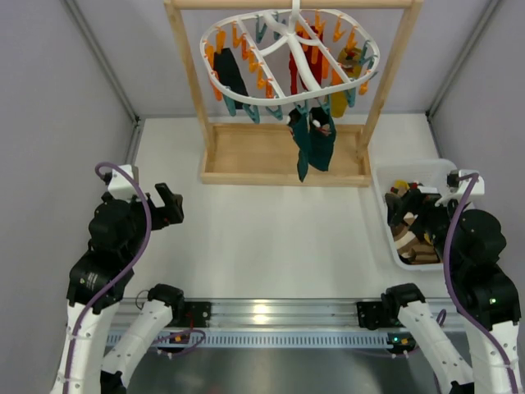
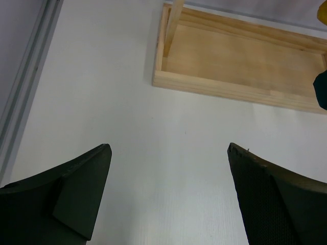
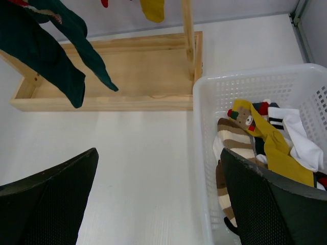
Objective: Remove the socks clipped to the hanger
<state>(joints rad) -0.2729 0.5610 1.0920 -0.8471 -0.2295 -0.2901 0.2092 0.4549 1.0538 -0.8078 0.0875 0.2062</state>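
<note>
Several socks point(image 1: 313, 144) were left clipped to the hanger point(image 1: 283, 37) over the wooden stand point(image 1: 283, 156), others were gathered in the basket point(image 3: 245, 74), and the left gripper point(image 2: 168, 150) and right gripper point(image 3: 159, 153) were held apart, empty.

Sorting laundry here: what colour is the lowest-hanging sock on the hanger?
Dark teal. The sock shows best in the top external view.

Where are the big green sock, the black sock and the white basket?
dark teal sock point(image 1: 313, 148), top external view, hanging middle.
black sock point(image 1: 230, 72), top external view, its middle.
white basket point(image 3: 265, 89), right wrist view, back wall.
</note>
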